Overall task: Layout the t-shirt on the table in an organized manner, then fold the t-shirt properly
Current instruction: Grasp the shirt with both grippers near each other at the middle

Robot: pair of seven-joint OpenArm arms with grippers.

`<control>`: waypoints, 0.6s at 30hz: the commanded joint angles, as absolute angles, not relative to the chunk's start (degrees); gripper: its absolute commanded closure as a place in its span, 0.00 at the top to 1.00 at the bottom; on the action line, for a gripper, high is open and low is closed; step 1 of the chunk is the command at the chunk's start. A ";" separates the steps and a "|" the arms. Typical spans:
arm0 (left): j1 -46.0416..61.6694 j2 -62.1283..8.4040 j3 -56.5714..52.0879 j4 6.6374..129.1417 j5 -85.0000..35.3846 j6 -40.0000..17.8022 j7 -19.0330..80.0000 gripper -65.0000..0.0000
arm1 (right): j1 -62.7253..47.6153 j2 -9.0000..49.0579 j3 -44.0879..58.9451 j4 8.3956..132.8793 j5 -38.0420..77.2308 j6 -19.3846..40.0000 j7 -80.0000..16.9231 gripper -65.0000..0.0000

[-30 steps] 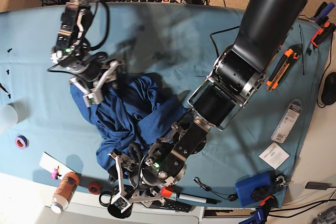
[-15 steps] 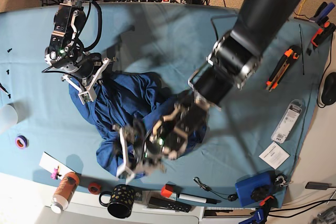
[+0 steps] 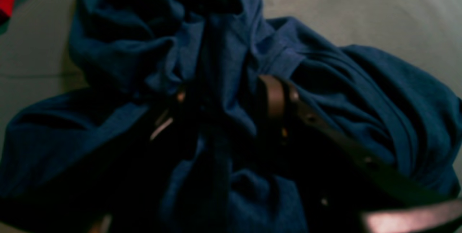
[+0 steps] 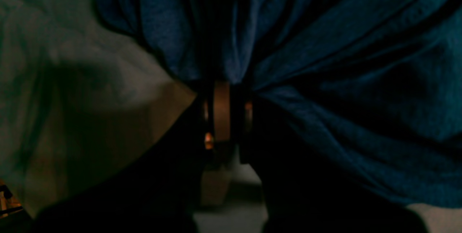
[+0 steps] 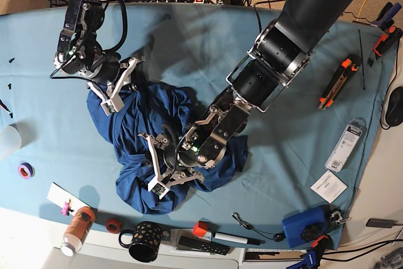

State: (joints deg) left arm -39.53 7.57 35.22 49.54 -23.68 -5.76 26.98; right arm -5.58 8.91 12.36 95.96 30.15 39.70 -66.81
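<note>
The t-shirt point(image 5: 160, 140) lies crumpled mid-table point(image 5: 315, 143), its heap running between both arms. The right gripper point(image 5: 115, 97) pinches its upper-left edge; the left gripper point(image 5: 160, 171), jaws partly spread over the lower folds, grips nothing visible.

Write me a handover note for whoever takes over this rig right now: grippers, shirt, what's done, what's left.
Right gripper: shut on a fold at the t-shirt's far edge, as its wrist view shows.
Left gripper: down in the middle of the heap, fabric between its fingers; grip not confirmed.
T-shirt: bunched in a crumpled pile on the table, near the front side.
Done: nothing laid flat yet.
Left: spread the shirt out flat, then fold it.
</note>
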 commanded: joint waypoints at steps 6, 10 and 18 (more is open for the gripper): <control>-41.19 9.00 34.98 50.46 -24.40 -5.82 25.91 0.35 | -6.02 9.37 12.43 96.64 33.69 40.00 -68.64 0.00; -40.77 9.00 34.98 50.24 -23.57 -6.57 25.91 0.45 | -6.04 9.37 12.43 96.64 38.89 40.00 -73.06 0.00; -40.77 9.00 34.98 45.69 -23.59 -7.14 24.12 0.49 | -7.84 9.37 12.43 96.64 47.99 40.00 -78.65 0.00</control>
